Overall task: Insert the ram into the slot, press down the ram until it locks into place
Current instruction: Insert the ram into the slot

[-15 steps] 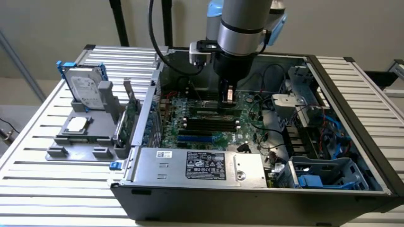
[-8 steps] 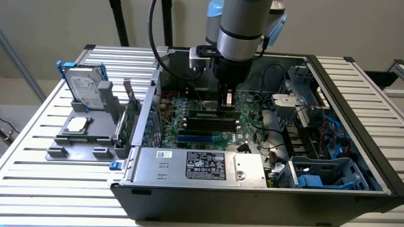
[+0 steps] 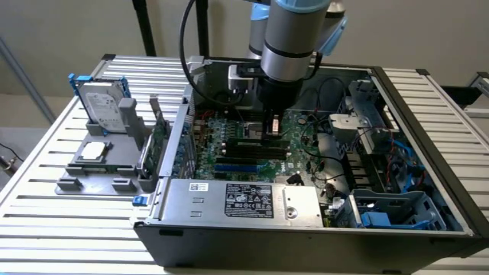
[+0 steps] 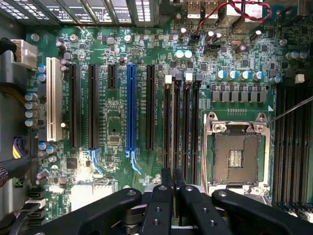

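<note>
The ram (image 4: 172,122) shows edge-on as a thin strip standing in the outermost of the black memory slots (image 4: 188,122) on the green motherboard (image 4: 112,122). My gripper (image 4: 172,177) is shut, its two black fingertips (image 4: 166,178) pressed close together at one end of that strip. I cannot tell whether they pinch the ram or rest on top of it. In the exterior view the gripper (image 3: 271,135) reaches down inside the open computer case (image 3: 428,143), right at the far row of slots (image 3: 252,150), where the ram (image 3: 248,140) lies as a dark strip.
A bare CPU socket (image 4: 237,152) lies beside the slots, and a blue expansion slot (image 4: 131,107) is on the other side. The power supply (image 3: 237,200) fills the case's near side. An upright green card (image 3: 158,146) and a hard drive (image 3: 103,106) stand on a grey fixture at the exterior view's left.
</note>
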Available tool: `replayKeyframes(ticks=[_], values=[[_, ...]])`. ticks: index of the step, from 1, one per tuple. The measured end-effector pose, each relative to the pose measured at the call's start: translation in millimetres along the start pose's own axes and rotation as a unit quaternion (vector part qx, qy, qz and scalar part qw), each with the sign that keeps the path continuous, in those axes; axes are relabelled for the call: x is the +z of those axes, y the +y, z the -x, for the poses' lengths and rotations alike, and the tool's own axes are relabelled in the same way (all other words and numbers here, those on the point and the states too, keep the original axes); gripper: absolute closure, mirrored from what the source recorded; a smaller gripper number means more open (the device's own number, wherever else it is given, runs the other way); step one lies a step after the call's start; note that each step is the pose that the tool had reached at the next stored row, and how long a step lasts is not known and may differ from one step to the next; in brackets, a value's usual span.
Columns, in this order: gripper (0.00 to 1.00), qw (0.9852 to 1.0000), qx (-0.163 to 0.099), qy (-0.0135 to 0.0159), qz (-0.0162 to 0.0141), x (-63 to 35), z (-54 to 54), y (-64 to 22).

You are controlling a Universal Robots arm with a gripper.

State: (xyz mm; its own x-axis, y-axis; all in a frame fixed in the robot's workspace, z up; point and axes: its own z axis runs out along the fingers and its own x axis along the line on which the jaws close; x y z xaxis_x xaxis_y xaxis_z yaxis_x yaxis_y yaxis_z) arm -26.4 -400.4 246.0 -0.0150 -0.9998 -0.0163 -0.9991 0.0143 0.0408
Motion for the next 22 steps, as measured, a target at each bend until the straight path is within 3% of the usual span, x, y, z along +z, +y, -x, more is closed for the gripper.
replayKeyframes(ticks=[4, 13, 15, 22], values=[[0.87, 1.0000, 0.000, 0.0010, 0.0000, 5.6, -0.1, 0.7], [0.87, 1.0000, 0.000, 0.0014, 0.0001, 8.2, -0.2, 2.8], [0.87, 1.0000, 0.000, 0.0039, 0.0000, 8.3, -0.1, 2.8], [0.87, 1.0000, 0.000, 0.0040, 0.0000, 8.9, -0.1, 2.8]])
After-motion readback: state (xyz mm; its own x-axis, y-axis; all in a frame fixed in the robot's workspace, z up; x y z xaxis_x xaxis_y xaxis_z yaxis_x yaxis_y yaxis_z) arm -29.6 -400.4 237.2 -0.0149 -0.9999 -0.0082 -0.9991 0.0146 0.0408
